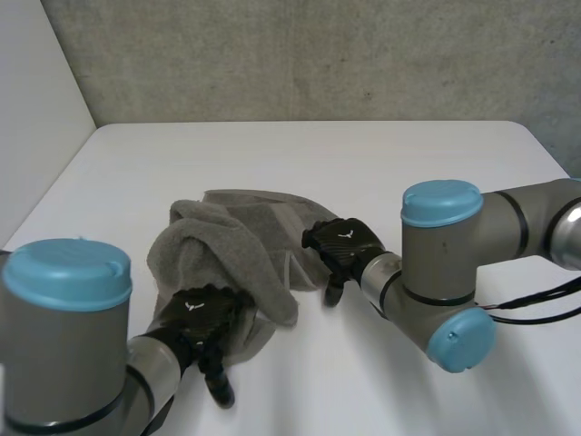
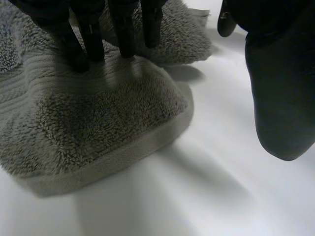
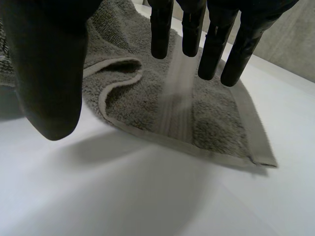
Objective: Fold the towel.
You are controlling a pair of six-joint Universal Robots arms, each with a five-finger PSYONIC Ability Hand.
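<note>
A grey towel (image 1: pixel 238 243) lies crumpled in a heap on the white table (image 1: pixel 363 163), left of the middle. My left hand (image 1: pixel 201 318) rests on the heap's near end. Its straight fingers (image 2: pixel 91 34) touch a rounded fold of the towel (image 2: pixel 98 123), and the thumb (image 2: pixel 280 98) hangs off to the side over bare table. My right hand (image 1: pixel 343 245) is at the towel's right edge. Its fingers (image 3: pixel 211 44) reach straight out over a flat hemmed corner of the towel (image 3: pixel 197 118), with the thumb (image 3: pixel 49 73) spread wide. Neither hand grips cloth.
A grey wall (image 1: pixel 318 54) runs behind the table's far edge. A pale wall (image 1: pixel 36 109) stands along the left side. Bare white tabletop stretches to the right of the towel and beyond it.
</note>
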